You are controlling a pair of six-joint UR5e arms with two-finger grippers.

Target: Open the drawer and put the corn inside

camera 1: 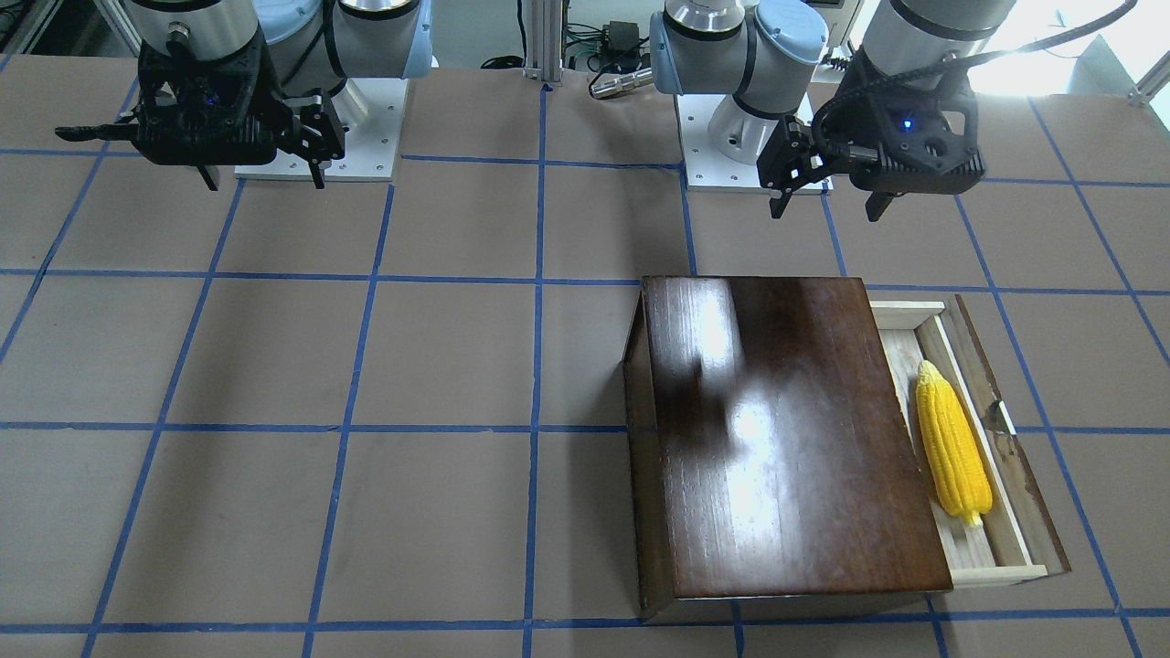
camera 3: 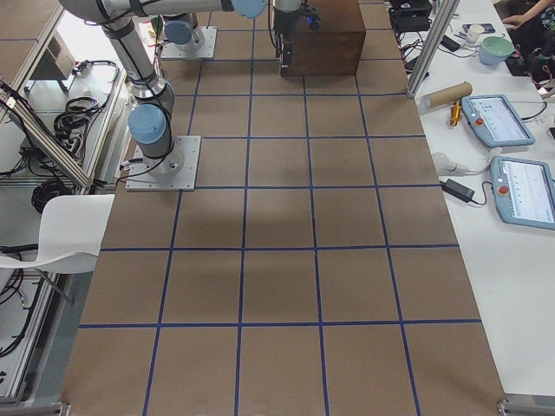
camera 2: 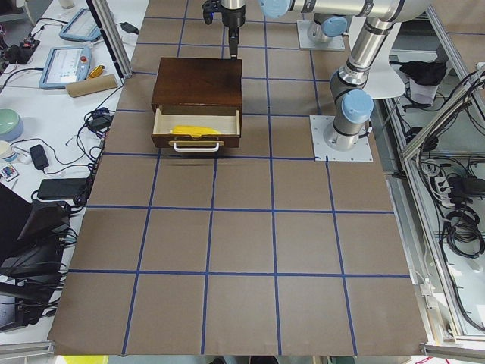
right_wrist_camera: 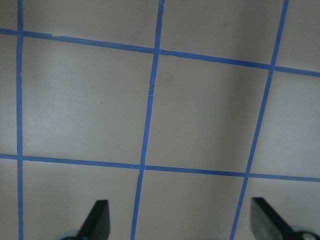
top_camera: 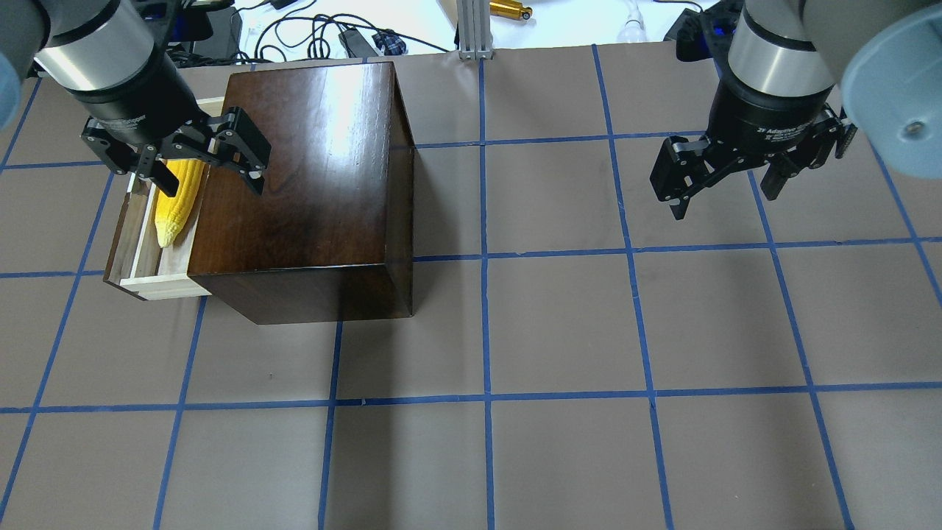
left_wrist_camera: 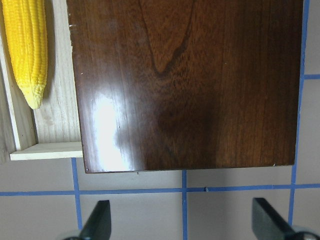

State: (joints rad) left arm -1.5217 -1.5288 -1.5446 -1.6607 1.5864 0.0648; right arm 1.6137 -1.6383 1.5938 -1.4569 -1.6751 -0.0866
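The drawer (camera 1: 996, 574) of pale wood stands pulled out of the dark wooden box (camera 1: 786, 429), on the robot's left side of it. The yellow corn (camera 1: 952, 442) lies lengthwise inside the drawer, also in the overhead view (top_camera: 176, 213) and the left wrist view (left_wrist_camera: 27, 45). My left gripper (top_camera: 213, 188) is open and empty, raised above the box's robot-side edge; its fingertips (left_wrist_camera: 97, 222) frame the box top. My right gripper (top_camera: 725, 202) is open and empty, high over bare table far from the box.
The brown table has a blue tape grid (top_camera: 482, 258). Both arm bases (camera 1: 320, 128) stand at the robot's edge. Cables and tools (top_camera: 508, 9) lie beyond the far table edge. Tablets and a cardboard tube (camera 3: 447, 93) lie on side benches.
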